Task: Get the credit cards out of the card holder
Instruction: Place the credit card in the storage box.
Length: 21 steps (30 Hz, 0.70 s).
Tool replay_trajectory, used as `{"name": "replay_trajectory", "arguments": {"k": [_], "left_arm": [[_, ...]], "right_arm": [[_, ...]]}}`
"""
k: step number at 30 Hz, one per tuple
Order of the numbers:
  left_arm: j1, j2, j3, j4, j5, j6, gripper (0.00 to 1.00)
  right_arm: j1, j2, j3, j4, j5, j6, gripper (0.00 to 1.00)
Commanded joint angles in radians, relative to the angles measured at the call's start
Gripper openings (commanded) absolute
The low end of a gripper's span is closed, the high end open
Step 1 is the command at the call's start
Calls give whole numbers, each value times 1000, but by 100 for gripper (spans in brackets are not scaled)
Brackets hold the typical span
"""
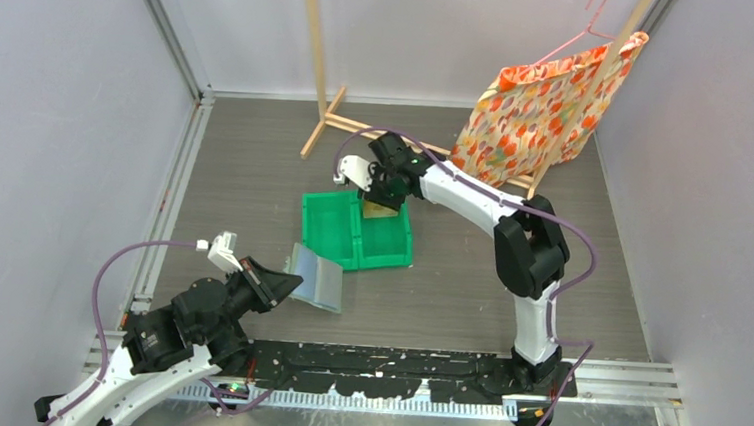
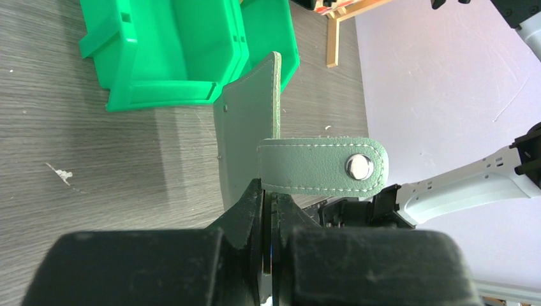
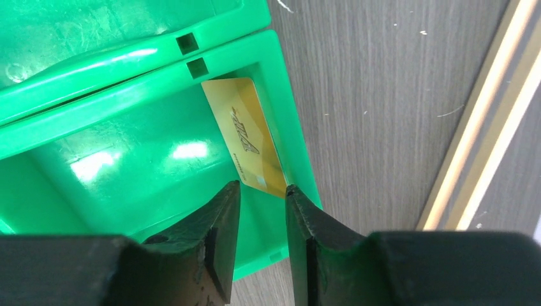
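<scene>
Deposit step: right gripper [image 3: 261, 190] hangs, jaws parted, above a gold credit card [image 3: 245, 131] lying loose in the green bin [image 3: 96, 80]. Left gripper [image 2: 268, 191] clamps the card holder [image 2: 249, 127] nearby; the next move probably calls for reaching its slots.

The grey wood-grain bench [image 1: 254, 194] carries a green bin [image 1: 332, 232] near its middle, and the feet of a wooden rack [image 1: 331, 120] stand on it at the far side, beyond the bin
</scene>
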State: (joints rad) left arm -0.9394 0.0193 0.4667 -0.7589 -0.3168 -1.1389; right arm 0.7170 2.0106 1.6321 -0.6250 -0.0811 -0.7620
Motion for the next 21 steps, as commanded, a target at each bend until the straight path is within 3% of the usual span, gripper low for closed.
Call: {"name": "replay_trajectory", "arguments": {"k": [1, 12, 13, 18, 21], "left_arm": [[2, -9, 8, 73, 6, 16, 1], [2, -9, 0, 85, 18, 13, 1], [3, -9, -2, 87, 22, 15, 1], [2, -8, 1, 102, 58, 47, 1], [2, -8, 3, 123, 107, 72, 0]], "right_arm": [[5, -93, -3, 28, 15, 4, 39], [30, -246, -35, 21, 2, 110, 41], [36, -271, -48, 33, 7, 147, 47], [88, -390, -96, 59, 78, 432, 49], [89, -485, -189, 92, 54, 662, 56]]}}
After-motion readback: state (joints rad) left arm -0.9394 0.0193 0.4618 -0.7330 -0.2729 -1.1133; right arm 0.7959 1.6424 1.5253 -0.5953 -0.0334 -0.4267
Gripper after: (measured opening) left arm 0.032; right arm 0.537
